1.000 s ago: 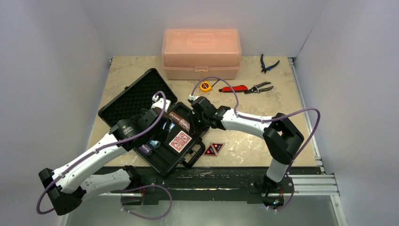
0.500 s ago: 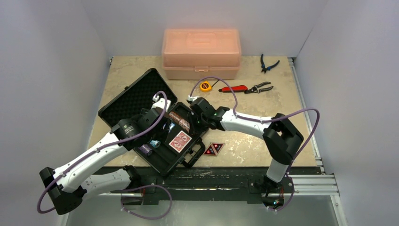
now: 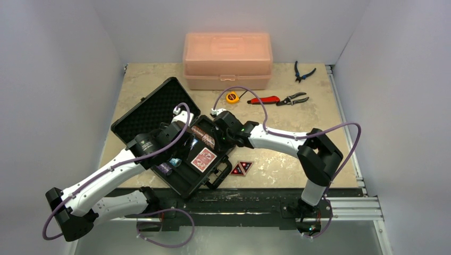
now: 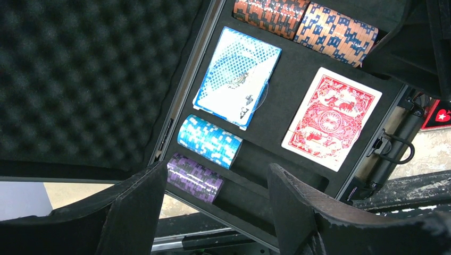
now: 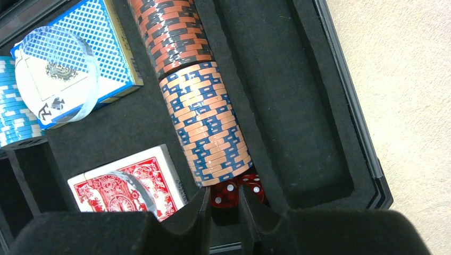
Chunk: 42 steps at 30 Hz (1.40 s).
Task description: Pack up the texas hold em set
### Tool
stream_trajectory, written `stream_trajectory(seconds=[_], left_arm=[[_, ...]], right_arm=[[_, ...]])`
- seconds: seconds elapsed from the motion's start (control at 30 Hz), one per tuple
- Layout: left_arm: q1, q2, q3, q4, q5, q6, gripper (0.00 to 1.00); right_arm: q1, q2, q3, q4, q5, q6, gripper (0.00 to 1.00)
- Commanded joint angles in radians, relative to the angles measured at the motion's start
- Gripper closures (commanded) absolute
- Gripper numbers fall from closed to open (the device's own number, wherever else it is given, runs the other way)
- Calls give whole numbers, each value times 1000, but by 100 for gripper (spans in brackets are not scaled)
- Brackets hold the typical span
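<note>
The black case (image 3: 151,109) lies open at the table's left, foam lid back. Its tray holds a blue deck (image 4: 238,77), a red deck (image 4: 332,117), light-blue chips (image 4: 209,141), purple chips (image 4: 194,178), and a row of red-black chips (image 5: 170,32) and orange-blue chips (image 5: 210,125). My right gripper (image 5: 223,204) is shut on a red die (image 5: 224,194) at the near end of that row, with a second die (image 5: 254,186) beside it. My left gripper (image 4: 218,212) is open and empty above the purple chips. The black-red triangles (image 3: 241,168) lie on the table right of the case.
A translucent orange box (image 3: 227,59) stands at the back. A yellow tape measure (image 3: 231,97), a red-handled tool (image 3: 264,99), pliers (image 3: 293,99) and blue-handled pliers (image 3: 303,71) lie at the back right. Both arms cross over the case.
My right gripper has edged slightly left, deeper over the case tray. The left arm has barely shifted.
</note>
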Motion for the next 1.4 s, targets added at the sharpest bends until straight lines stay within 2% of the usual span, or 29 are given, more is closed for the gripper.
stream_trajectory(seconds=[0.0,0.27,0.57,0.77,1.07,1.37], left_arm=[[6,2,22,-6,-27,10,32],[6,5,22,-7,-29,10,33],[6,8,24,-8,-31,10,33],[6,7,24,-7,-32,9,34],[6,8,24,-7,-32,10,34],[6,7,25,-9,-33,10,34]], right_arm=[[-18,15,-14,-71,139,-57,100],[-18,19,-11,-73,131,-75,100],[-18,-8,-14,-70,134,-81,72],[-17,-19,-9,-71,131,-82,59],[-16,-54,11,-82,119,-81,55],[-16,-88,26,-95,114,-76,56]])
